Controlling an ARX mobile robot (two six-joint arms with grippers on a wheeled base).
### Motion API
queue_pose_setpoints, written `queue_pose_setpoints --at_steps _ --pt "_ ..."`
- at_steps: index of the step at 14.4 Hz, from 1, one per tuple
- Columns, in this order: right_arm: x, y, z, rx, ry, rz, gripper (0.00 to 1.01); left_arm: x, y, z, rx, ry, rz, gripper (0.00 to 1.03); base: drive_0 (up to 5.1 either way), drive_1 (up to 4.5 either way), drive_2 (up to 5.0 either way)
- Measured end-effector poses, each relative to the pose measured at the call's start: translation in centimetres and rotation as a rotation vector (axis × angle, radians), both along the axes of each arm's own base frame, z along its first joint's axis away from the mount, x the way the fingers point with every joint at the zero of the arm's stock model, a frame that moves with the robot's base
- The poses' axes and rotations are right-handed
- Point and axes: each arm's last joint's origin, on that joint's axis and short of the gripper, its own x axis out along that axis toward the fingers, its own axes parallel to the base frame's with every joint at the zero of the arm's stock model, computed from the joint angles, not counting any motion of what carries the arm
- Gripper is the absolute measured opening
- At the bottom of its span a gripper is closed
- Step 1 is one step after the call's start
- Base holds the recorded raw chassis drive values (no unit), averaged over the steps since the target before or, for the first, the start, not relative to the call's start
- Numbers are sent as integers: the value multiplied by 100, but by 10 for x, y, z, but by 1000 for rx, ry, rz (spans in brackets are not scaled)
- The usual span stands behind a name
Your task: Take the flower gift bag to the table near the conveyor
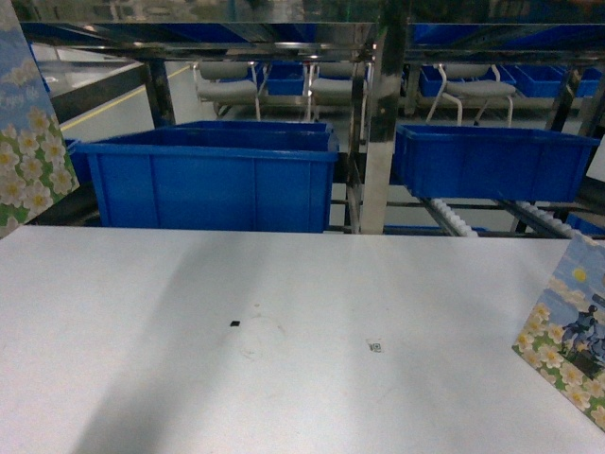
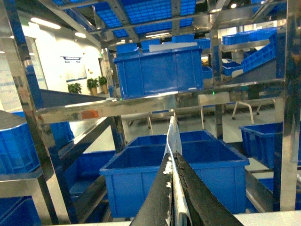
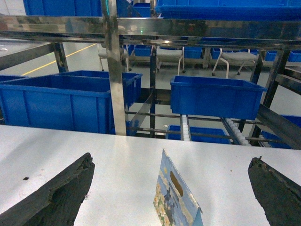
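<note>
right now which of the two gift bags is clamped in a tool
The flower gift bag at the left edge of the head view: the left tool is shut on its side edge. The other bag stands free on the table between the open right tool's fingers.

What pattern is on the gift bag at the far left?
White flowers on green under blue sky, on the gift bag; the head view shows it best.

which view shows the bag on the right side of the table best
The right wrist view: the standing gift bag sits centred between the open right gripper fingers, handle cutout visible. The head view catches only part of its printed face at the frame edge. The left wrist view doesn't show it.
</note>
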Motion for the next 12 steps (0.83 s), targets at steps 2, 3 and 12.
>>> queue_pose_setpoints --at_steps 2,3,12 --pt "0 0 0 0 0 0 98 18 -12 -9 -8 20 -27 2 0 0 0" --pt "0 0 0 0 0 0 98 26 -22 -13 -21 28 -41 2 0 0 0" --pt "0 0 0 0 0 0 98 106 -77 -83 -124 218 -33 2 0 0 0"
